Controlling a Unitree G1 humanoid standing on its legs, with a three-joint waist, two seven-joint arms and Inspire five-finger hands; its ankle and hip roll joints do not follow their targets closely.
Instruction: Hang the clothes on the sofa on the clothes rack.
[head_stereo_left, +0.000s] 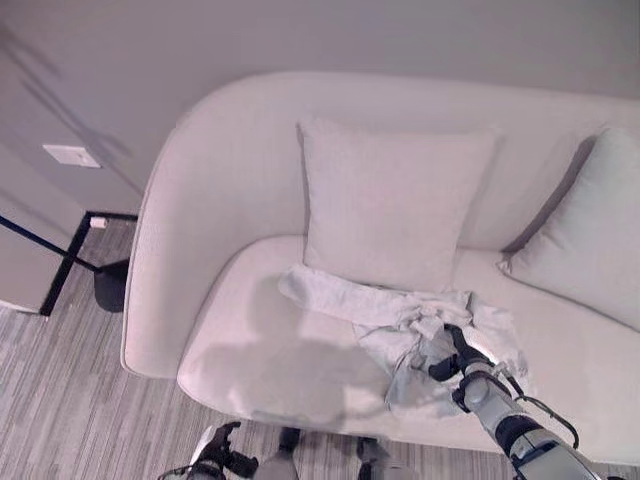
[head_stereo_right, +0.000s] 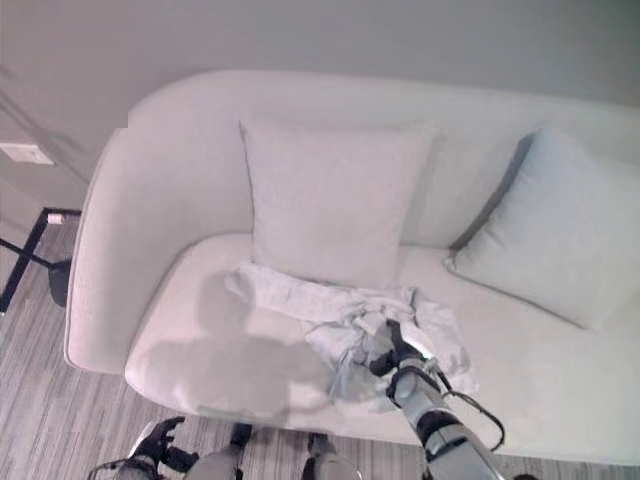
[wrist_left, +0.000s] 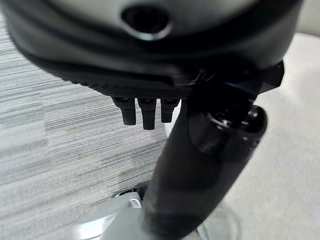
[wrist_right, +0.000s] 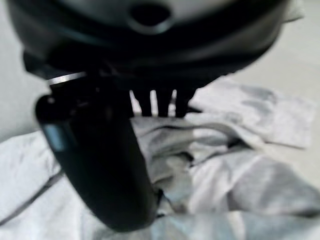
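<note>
The task is at its very start: the garment (head_stereo_left: 400, 325) lies crumpled on the seat of the sofa (head_stereo_left: 230, 200), nothing has been lifted, and all of the carrying and hanging is left to do (the clothes rack itself may be the dark frame (head_stereo_left: 60, 262) standing on the floor beside the sofa's left arm, but too little of it shows to be sure). The right hand (head_stereo_left: 452, 352) reaches down onto the heap from the lower right, its palm over the cloth near the front edge of the seat; in the right wrist view its fingers (wrist_right: 159, 104) point towards the folds and the thumb lies just above them, yet they are still open and have not closed on any cloth. The left hand (head_stereo_left: 215, 452) hangs low by the front of the sofa over the striped carpet, its fingers (wrist_left: 145, 111) loosely extended and holding nothing. The garment is pale grey, soft and thin, bunched into deep wrinkles where the hand is, with one long flat part stretching out to the left towards the foot of the upright cushion (head_stereo_left: 390, 200); a second cushion (head_stereo_left: 590, 225) leans at the right end. Such limp cloth will probably sag and trail when raised, so the grasp needs a good bunch of it.
</note>
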